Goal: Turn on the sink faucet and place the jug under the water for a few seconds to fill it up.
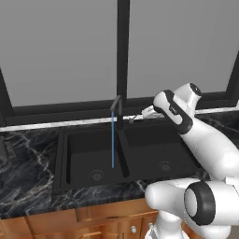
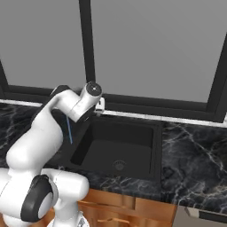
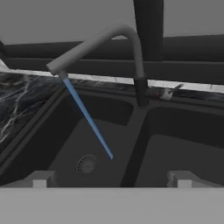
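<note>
The slim black sink faucet [image 1: 116, 108] stands behind the divider of the black double-basin sink [image 1: 63, 158]. Its spout [image 3: 94, 43] points over the left basin. A thin blue stream of water [image 1: 112, 140] runs from the spout into that basin, landing near the round drain [image 3: 86, 164]. My gripper [image 1: 142, 113] hovers just right of the faucet, above the sink's back rim, by the small handle lever [image 3: 168, 92]. It is open, and its fingertips [image 3: 41, 179] stand wide apart with nothing between them. A dark grey shape, probably the jug [image 1: 4, 153], sits at the left edge on the counter.
Black marble counter [image 2: 195, 146] surrounds the sink. A thick black window frame bar [image 1: 123, 46] rises behind the faucet, above a dark sill. Wooden cabinet fronts [image 1: 93, 219] run below the counter's front edge. My own arm [image 2: 48, 128] covers the left basin in the right base view.
</note>
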### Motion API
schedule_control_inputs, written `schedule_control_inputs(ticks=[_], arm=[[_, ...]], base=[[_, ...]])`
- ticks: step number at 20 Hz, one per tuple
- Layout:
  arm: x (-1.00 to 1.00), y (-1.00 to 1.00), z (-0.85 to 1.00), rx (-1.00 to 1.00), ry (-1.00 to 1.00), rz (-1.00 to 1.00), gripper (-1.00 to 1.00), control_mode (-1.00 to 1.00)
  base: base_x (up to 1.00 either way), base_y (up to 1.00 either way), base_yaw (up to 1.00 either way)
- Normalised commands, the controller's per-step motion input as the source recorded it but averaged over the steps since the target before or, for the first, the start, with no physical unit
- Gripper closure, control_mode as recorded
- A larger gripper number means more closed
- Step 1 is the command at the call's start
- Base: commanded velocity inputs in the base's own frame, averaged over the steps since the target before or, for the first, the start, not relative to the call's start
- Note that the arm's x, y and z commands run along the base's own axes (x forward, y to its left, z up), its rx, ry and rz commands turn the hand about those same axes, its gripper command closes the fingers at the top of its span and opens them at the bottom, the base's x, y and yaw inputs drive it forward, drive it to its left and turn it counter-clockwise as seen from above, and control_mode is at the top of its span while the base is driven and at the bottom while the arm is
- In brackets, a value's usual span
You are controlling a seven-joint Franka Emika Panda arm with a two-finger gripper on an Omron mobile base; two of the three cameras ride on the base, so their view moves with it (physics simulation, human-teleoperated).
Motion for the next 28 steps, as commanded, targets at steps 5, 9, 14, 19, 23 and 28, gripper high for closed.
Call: schedule_control_inputs(ticks=[5, 9, 14, 19, 23, 28], arm=[[0.01, 0.04, 0.10, -0.03, 0.08, -0.02, -1.00, -1.00], [0.04, 0.00, 0.00, 0.00, 0.01, 0.00, -1.00, 1.00], [0.00, 0.00, 0.00, 0.00, 0.00, 0.00, -1.00, 1.00], [0.00, 0.00, 0.00, 0.00, 0.00, 0.00, -1.00, 1.00], [0.00, 0.00, 0.00, 0.00, 0.00, 0.00, -1.00, 1.00], [0.00, 0.00, 0.00, 0.00, 0.00, 0.00, -1.00, 1.00]], base=[[0.00, 0.00, 0.00], [0.00, 0.00, 0.00], [-0.60, 0.09, 0.01], [-0.54, 0.59, 0.03], [-0.12, 0.92, 0.04], [0.03, 1.00, 0.07]])
